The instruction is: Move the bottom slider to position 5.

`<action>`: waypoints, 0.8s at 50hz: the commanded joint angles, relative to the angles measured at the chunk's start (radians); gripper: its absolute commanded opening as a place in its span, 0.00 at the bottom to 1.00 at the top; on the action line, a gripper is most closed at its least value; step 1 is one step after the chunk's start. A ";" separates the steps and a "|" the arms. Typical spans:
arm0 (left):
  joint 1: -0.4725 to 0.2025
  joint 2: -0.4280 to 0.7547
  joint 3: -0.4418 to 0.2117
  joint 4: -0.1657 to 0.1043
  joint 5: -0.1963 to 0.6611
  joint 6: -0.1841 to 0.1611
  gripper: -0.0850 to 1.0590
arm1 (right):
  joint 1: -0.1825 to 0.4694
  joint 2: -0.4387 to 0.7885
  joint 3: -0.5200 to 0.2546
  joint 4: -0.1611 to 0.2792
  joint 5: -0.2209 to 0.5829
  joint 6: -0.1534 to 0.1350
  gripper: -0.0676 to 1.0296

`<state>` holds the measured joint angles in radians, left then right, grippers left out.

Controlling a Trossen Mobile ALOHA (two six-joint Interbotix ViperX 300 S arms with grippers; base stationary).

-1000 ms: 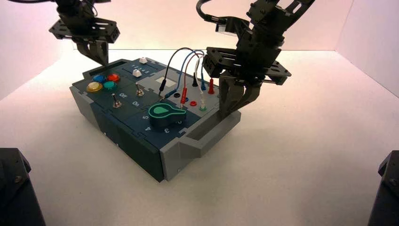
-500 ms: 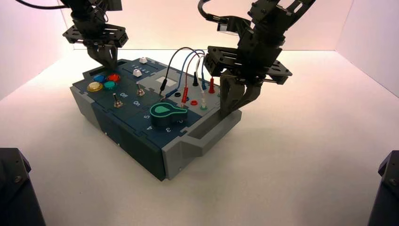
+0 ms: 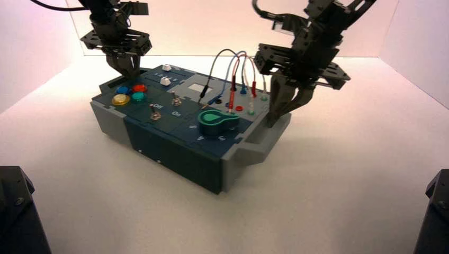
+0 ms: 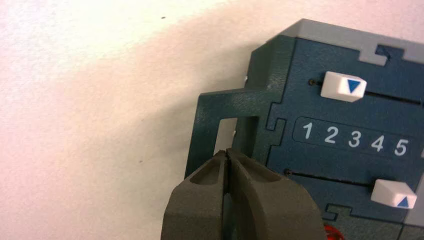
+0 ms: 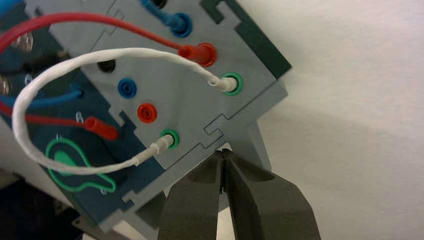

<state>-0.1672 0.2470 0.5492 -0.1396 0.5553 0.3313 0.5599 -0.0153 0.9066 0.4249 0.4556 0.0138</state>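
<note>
Your closed left hand (image 4: 227, 152) was at the box handle (image 4: 210, 125), turning the box together with the right hand; next, keep turning the box.

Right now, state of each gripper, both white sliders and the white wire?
Left gripper, shut, at the box's dark blue end handle.
Right gripper, shut, at the box's grey end.
White slider nearer the coloured buttons, near 5.
Other white slider, near 2.
White wire, plugged into both green sockets.
</note>
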 commanded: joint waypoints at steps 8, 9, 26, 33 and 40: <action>-0.109 -0.006 -0.034 -0.008 0.055 0.003 0.05 | -0.170 0.014 -0.009 -0.078 0.021 0.003 0.04; -0.114 -0.008 -0.034 -0.006 0.058 0.003 0.05 | -0.179 0.017 -0.012 -0.086 0.025 0.003 0.04; -0.192 -0.011 -0.034 -0.012 0.097 0.005 0.05 | -0.291 0.074 -0.156 -0.196 0.095 0.003 0.04; -0.221 -0.011 -0.028 -0.018 0.106 0.005 0.05 | -0.299 0.124 -0.238 -0.225 0.137 0.003 0.04; -0.245 -0.011 -0.020 -0.029 0.110 0.005 0.05 | -0.299 0.170 -0.282 -0.236 0.167 0.005 0.04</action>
<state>-0.3267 0.2485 0.5246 -0.1488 0.6596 0.3252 0.2669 0.1258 0.6796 0.1948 0.6259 0.0199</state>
